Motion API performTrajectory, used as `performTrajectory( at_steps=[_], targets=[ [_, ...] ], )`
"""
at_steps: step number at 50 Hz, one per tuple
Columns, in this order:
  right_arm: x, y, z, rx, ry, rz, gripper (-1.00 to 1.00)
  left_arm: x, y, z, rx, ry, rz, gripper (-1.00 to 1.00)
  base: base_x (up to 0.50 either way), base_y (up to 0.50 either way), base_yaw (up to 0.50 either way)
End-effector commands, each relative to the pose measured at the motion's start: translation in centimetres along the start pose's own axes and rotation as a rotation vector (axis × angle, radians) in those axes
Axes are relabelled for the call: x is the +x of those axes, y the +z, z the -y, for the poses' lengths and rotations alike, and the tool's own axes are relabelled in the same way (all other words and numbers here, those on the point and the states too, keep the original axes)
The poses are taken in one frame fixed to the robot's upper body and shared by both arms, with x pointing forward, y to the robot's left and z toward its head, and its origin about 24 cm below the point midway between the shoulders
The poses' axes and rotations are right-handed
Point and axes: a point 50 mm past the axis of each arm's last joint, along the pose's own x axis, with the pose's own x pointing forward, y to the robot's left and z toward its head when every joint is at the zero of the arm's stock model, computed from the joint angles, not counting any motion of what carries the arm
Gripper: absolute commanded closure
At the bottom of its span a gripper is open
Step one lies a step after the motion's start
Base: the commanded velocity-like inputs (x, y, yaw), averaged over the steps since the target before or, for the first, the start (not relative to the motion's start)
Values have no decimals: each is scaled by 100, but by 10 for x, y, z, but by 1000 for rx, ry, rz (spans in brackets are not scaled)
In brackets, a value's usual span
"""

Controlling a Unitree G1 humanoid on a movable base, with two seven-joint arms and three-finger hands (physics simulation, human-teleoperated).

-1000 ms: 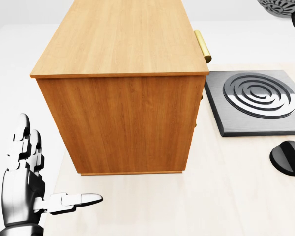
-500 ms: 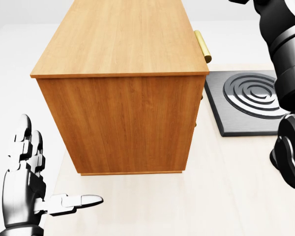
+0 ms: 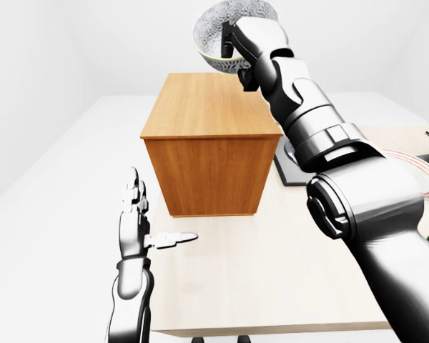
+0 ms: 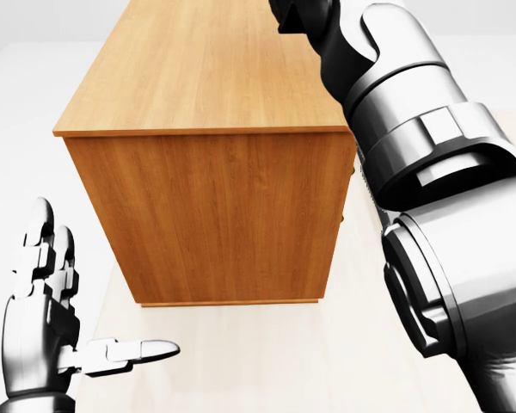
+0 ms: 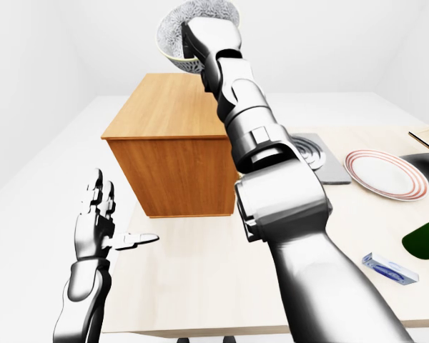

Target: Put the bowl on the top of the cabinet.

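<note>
Bowl [image 3: 222, 32] sits gripped in right robot hand [image 3: 237, 44] (above cabinet [image 3: 211, 146]).

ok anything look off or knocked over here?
Nothing stands out. The right hand holds the bowl up above the cabinet, tipped on its side, not yet set down. The cabinet sits upright on the table. The left hand is open beside it, and the plate lies flat.
</note>
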Motion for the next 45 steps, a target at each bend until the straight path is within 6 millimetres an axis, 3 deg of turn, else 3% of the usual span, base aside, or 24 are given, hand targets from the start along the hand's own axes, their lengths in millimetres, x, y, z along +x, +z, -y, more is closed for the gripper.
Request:
performTrajectory(
  at_steps=[1, 26, 45],
  targets=[
    [-1, 30, -15, -33, 7, 83, 100, 2, 1, 0, -6, 3, 8, -100, 0, 0, 0],
    [-11, 41, -56, -55, 76, 115, 100, -2, 3, 1, -7, -11, 12, -100, 0, 0, 0],
    [-15, 40, -70, -62, 102, 119, 100, -1, 1, 2, -6, -17, 0, -100, 0, 0, 0]
  ],
)
